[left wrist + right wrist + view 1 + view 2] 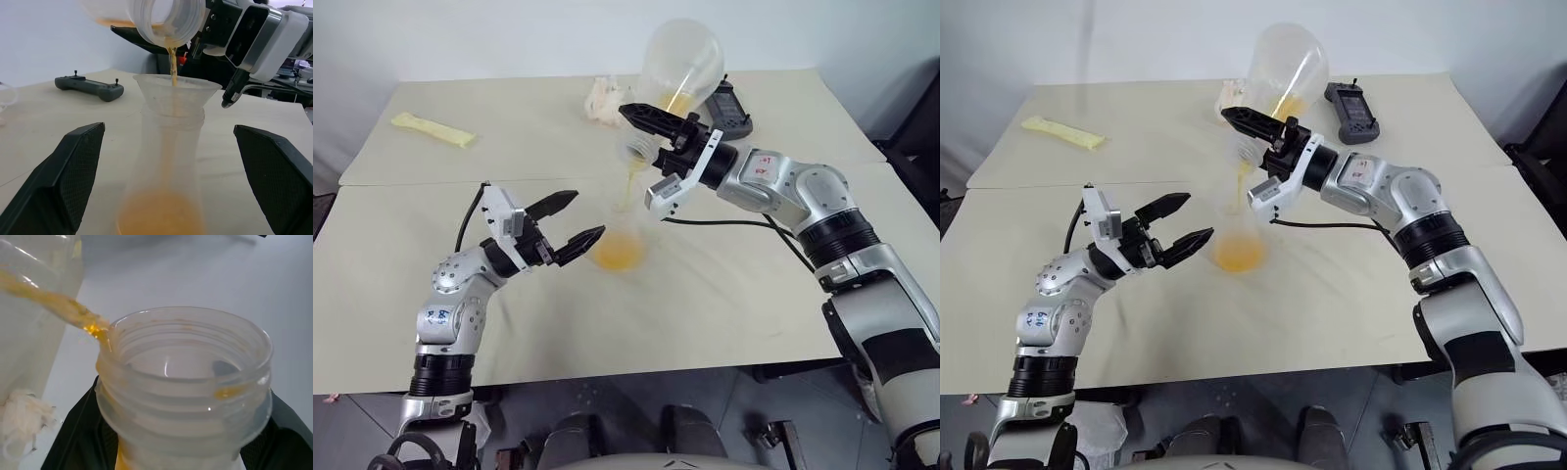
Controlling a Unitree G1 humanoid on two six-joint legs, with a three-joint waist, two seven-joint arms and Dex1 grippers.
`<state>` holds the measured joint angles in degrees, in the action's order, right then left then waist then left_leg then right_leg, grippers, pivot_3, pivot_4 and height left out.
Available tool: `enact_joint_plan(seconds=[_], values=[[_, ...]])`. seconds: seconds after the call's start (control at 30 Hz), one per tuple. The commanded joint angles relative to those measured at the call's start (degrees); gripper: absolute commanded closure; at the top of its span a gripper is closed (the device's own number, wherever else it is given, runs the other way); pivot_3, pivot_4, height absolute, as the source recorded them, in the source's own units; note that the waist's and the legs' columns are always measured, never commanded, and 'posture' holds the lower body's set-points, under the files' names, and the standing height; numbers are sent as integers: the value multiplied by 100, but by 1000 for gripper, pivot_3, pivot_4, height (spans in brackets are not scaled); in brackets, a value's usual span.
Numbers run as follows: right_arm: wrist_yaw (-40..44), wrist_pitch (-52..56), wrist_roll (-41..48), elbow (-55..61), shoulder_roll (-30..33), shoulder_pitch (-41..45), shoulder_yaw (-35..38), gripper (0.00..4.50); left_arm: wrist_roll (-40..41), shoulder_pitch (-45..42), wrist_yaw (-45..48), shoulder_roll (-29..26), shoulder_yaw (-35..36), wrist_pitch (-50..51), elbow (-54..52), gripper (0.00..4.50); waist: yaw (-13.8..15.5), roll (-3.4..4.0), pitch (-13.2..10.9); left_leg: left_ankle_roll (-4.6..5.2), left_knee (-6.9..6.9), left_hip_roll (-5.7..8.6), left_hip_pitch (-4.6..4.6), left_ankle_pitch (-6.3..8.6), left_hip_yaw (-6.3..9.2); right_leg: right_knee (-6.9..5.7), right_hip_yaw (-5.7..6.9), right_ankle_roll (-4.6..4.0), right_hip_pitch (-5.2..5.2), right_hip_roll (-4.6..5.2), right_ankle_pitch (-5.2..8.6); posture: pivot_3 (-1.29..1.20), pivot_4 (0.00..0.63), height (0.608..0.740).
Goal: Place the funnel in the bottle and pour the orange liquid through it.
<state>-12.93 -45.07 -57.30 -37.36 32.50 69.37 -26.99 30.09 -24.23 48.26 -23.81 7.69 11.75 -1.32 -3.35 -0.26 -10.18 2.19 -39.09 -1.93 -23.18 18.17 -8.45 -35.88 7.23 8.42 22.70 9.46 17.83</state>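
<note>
- While tipped mouth-down over the bench (724, 294), held by its ribbed neck: large bulbous clear plastic flask (680, 61), pinched tight in the right gripper (651, 122).
- Thin stream of translucent yellow-orange liquid (172, 66) falling from the flask's threaded mouth into the small transparent plastic funnel (177, 95).
- Seated in the neck of the small clear conical bottle (168, 161), stem down, rim level: the funnel.
- Standing upright near the middle of the pale beige bench, between the two arms: the bottle, with a pool of the same orange liquid across its wide base.
- Residue of orange liquid along the lower inner wall of the tilted flask.
- Spread wide, one black finger on each side of the bottle, touching nothing: left gripper (566, 223).
- Just beside the bottle's body, well above bench level, pointing toward it: the left gripper's fingertips (597, 232).
- Lying flat toward the far left of the bench, well apart from the bottle: pale yellow flat strip (433, 128).
- Near the far edge beyond the flask: dark grey handheld controller (1351, 111).
- Beside the flask's far side: small crumpled white wad (603, 98).
</note>
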Motion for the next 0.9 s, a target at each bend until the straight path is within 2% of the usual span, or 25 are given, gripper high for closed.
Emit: enact_joint_plan(seconds=[0.03, 0.9], values=[[-147, -32, 14, 77, 42, 234, 4, 1916, -19, 8, -15, 27, 9, -139, -148, 0, 0, 0, 0, 0, 0, 0, 0, 0, 0, 0, 0, 0, 0, 0, 0, 0, 150, 740], [-531, -4, -339, 4, 112, 399, -211, 1916, -41, -123, 14, 58, 5, -221, 12, 0, 1, 0, 0, 0, 0, 0, 0, 0, 0, 0, 0, 0, 0, 0, 0, 0, 150, 740]])
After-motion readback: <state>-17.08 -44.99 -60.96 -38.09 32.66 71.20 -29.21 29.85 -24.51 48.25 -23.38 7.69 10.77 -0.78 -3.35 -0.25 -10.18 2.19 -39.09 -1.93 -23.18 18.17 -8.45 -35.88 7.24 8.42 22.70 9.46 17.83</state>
